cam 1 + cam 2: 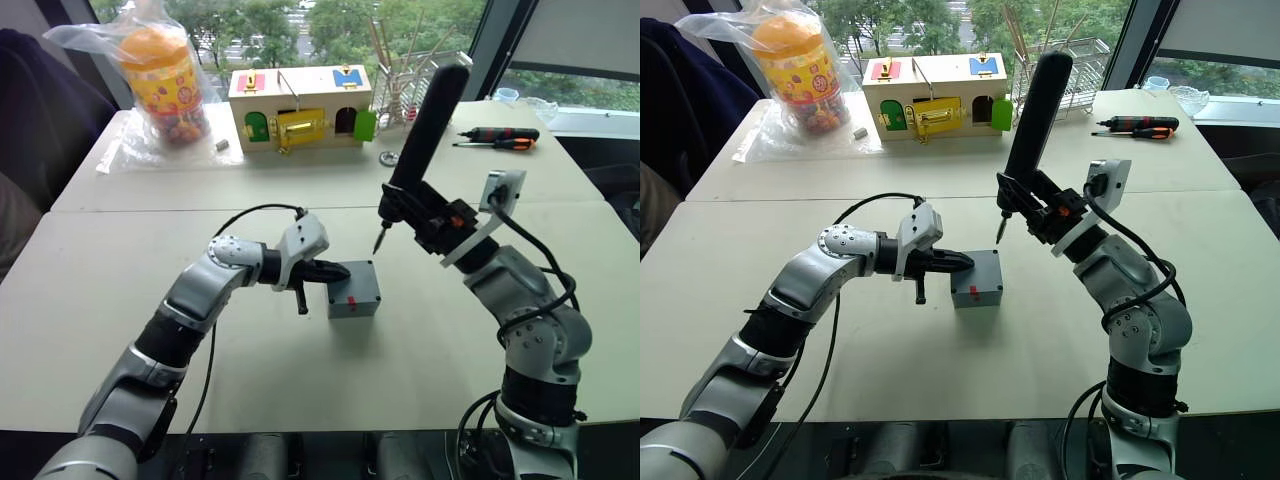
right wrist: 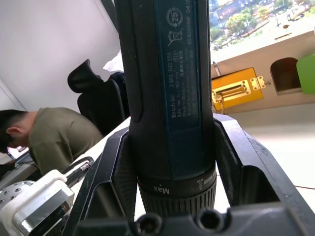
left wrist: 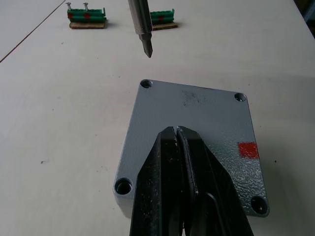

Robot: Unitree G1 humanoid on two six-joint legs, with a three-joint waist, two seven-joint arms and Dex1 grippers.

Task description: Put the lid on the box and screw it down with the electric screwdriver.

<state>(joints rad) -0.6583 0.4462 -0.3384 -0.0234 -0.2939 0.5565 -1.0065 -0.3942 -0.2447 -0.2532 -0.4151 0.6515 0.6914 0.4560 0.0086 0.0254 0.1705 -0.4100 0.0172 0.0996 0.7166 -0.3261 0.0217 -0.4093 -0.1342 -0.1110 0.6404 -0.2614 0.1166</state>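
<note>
Box sits mid worktop, lid on it. Left pincer lies over lid from robot's left; electric screwdriver hangs above, behind-right. Wooden box at far edge.

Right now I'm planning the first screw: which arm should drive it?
Right. The right gripper already holds the electric screwdriver, its bit hanging above the lid. The left gripper, fingers shut, presses on the lid, steadying the box.
</note>
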